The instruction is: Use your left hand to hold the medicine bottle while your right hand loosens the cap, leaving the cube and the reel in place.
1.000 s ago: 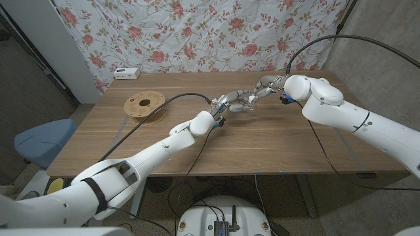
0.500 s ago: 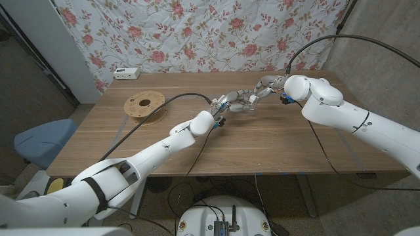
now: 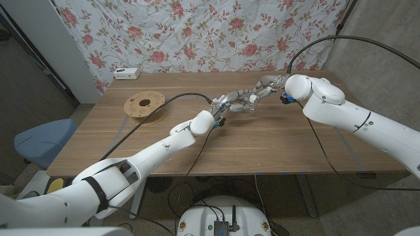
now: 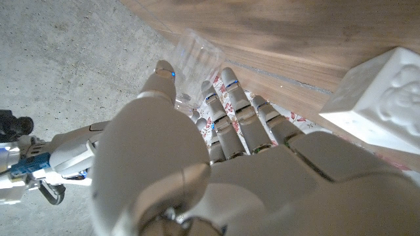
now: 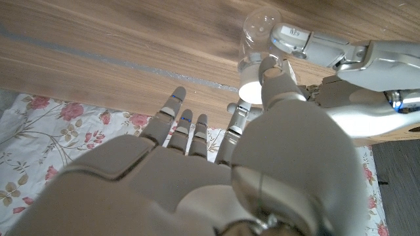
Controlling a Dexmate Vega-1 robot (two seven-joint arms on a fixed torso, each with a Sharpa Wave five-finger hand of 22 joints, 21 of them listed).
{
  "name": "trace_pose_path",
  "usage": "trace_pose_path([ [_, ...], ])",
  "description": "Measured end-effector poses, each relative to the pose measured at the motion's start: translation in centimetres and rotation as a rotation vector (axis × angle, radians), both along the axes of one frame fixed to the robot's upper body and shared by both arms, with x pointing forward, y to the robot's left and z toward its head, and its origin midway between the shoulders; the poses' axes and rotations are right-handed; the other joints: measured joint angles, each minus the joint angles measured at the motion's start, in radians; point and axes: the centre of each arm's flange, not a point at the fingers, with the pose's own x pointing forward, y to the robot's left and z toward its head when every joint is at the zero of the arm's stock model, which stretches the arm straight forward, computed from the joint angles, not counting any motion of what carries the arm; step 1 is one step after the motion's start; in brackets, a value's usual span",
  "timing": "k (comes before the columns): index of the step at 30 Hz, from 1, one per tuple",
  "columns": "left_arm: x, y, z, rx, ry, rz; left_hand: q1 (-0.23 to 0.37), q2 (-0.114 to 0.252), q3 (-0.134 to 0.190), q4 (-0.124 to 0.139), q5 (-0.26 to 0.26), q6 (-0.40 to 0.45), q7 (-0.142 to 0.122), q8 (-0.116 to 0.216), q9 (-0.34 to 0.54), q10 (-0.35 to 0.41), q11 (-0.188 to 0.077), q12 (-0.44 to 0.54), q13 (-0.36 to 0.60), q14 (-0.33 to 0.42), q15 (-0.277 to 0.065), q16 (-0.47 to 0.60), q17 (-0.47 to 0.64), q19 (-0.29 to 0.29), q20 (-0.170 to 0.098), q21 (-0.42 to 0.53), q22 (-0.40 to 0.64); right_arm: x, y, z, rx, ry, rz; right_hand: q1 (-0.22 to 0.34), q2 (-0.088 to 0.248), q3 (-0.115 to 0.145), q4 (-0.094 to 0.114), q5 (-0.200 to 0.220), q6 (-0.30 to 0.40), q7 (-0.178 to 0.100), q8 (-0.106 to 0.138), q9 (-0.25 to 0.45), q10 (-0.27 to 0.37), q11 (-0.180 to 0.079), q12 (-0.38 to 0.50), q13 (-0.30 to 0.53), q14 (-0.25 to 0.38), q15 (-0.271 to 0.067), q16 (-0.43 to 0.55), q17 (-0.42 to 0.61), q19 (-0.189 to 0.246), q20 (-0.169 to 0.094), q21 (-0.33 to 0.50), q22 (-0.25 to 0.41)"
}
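clear medicine bottle point(image 5: 257, 39) held upright, left robot hand point(image 3: 228, 102) gripping it

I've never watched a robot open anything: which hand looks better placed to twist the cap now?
The right hand, I'd judge. Its thumb and a finger sit at the white cap, while the left hand grips the clear bottle.

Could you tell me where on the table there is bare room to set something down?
The wooden table is bare along its near edge, between the two arms, and on the right half below the right hand. It is crowded mid-table, where the left hand and right hand meet at the clear plastic medicine bottle, and near the round wooden reel.
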Motion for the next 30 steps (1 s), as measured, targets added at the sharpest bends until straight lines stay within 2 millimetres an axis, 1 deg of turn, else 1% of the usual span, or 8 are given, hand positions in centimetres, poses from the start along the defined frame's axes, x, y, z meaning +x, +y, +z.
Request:
trace_pose_path([
  [4,0.0,0.0,0.0,0.000,0.000,-0.001,-0.005,-0.003,0.003,0.003,0.000,0.000,0.000,0.000,0.000,0.000,0.000,0.002,0.000,0.000,0.000,0.000,0.000,0.000,0.000,0.000,0.000,0.1,-0.4,0.2,0.007,-0.003,-0.008,0.012,0.002,0.005,0.002,0.000,-0.002,-0.002,0.014,-0.002,0.002,-0.016,0.000,0.000,-0.004,-0.004,0.000,0.000,0.000,0.000,0.000,0.000],
  [6,0.0,0.0,0.0,0.000,0.000,-0.002,-0.005,-0.003,0.003,0.003,0.000,0.000,0.000,0.000,0.000,0.000,0.000,0.003,0.000,0.000,0.000,0.000,0.000,0.000,0.000,0.000,0.000,0.1,-0.7,0.2,0.009,-0.003,-0.014,0.016,0.003,0.005,0.002,0.000,-0.002,-0.002,0.015,-0.004,-0.002,-0.024,0.000,0.000,-0.004,-0.004,0.000,0.000,0.000,0.000,0.000,0.000],
  [7,0.1,0.0,0.0,0.001,0.003,0.000,-0.005,-0.003,0.004,0.003,-0.001,0.000,0.000,0.000,0.000,0.000,0.000,0.003,0.000,0.001,-0.001,0.000,0.000,0.000,0.000,0.000,0.000,0.1,-0.2,0.0,0.026,0.011,0.028,0.017,0.004,0.005,0.002,0.000,-0.002,-0.002,0.015,-0.004,-0.004,-0.025,0.000,0.000,0.000,-0.008,0.000,0.000,0.000,0.000,0.000,0.000],
  [9,0.1,-0.1,0.0,0.001,0.003,0.000,-0.005,-0.003,0.008,-0.001,-0.002,0.000,0.000,0.000,0.000,0.000,0.000,0.003,0.000,0.006,-0.006,0.000,0.000,0.000,0.000,0.000,0.000,0.2,-0.3,0.0,0.031,0.013,0.033,0.021,0.006,0.005,0.002,0.000,-0.002,-0.002,0.015,-0.006,-0.004,-0.025,-0.005,0.000,-0.002,-0.013,0.000,0.000,0.000,0.000,-0.004,0.000],
  [21,0.3,-0.1,-0.1,0.002,0.007,0.002,-0.007,-0.005,0.008,-0.001,-0.002,0.000,0.000,0.000,0.000,0.004,0.000,0.007,-0.001,0.007,-0.004,0.000,0.000,0.000,0.000,0.000,0.000,0.4,-0.8,0.2,0.059,0.038,0.066,0.056,0.032,0.022,0.001,0.001,-0.005,-0.005,0.014,-0.006,-0.014,-0.047,-0.008,0.000,-0.010,-0.020,0.000,0.000,-0.008,-0.008,-0.008,0.000],
  [25,0.3,-0.2,0.0,0.002,0.005,0.000,-0.007,-0.005,0.011,-0.004,-0.002,0.000,0.000,0.000,0.000,0.004,0.000,0.007,-0.001,0.007,-0.004,0.000,0.000,0.000,0.000,0.000,0.000,0.5,-1.3,0.6,0.061,0.031,0.056,0.076,0.038,0.026,0.001,0.005,-0.005,-0.005,0.010,-0.007,-0.020,-0.052,-0.010,0.000,-0.015,-0.025,0.000,0.000,-0.010,-0.010,-0.008,0.000],
  [28,0.3,-0.2,0.0,0.002,0.005,-0.001,-0.007,-0.005,0.013,-0.004,-0.004,0.000,0.000,0.000,0.000,0.004,0.000,0.007,-0.001,0.007,-0.004,0.000,0.000,0.000,0.000,0.000,0.000,0.6,-1.6,0.9,0.061,0.028,0.049,0.087,0.045,0.029,0.004,0.005,-0.016,-0.016,0.004,-0.010,-0.027,-0.058,-0.017,0.000,-0.024,-0.023,-0.005,0.000,-0.020,-0.013,-0.008,0.000],
  [30,0.5,-0.2,0.0,0.004,0.008,0.003,-0.007,-0.005,0.016,-0.002,-0.004,0.000,0.000,0.000,0.000,0.004,0.000,0.007,-0.001,0.007,-0.004,0.000,0.000,0.000,0.000,0.000,0.000,0.6,-1.2,0.5,0.071,0.067,0.082,0.088,0.046,0.030,0.005,0.005,-0.020,-0.020,-0.003,-0.013,-0.032,-0.054,-0.017,0.000,-0.028,-0.020,-0.005,0.000,-0.020,-0.013,-0.008,0.000],
])
